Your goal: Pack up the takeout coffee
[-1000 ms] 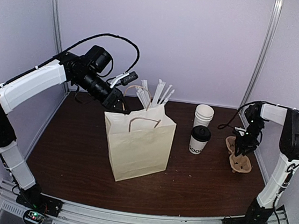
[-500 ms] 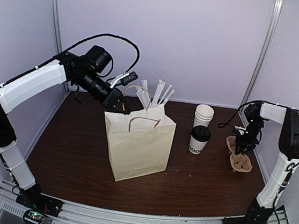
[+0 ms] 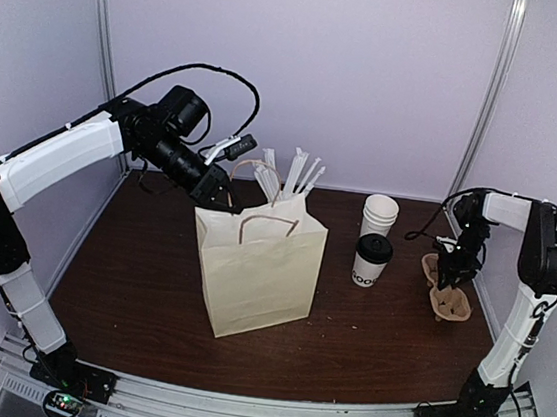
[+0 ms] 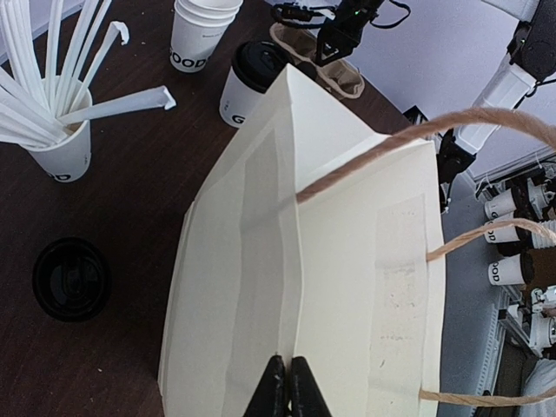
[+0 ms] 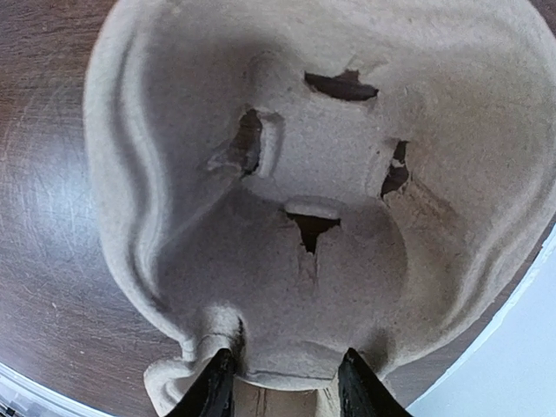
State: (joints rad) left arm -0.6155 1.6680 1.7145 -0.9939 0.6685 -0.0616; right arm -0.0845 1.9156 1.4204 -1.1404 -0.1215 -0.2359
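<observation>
Top view: the takeout coffee (image 3: 371, 261) stands upright on the desk (image 3: 137, 298), lid on, just right of the paper bag (image 3: 262, 267) and in front of the cup stack (image 3: 379, 215); I see the left jaws at the bag's rear rim and the right jaws down at the cup carrier (image 3: 449, 300) near the right wall. Left wrist: left jaws pinched closed on the bag rim, coffee past the bag's far end, straw cup (image 4: 61, 148) and a loose black lid (image 4: 71, 278) left of the bag. Right wrist: right jaws part-spread astride the carrier's narrow middle, can't tell if they clamp it.
</observation>
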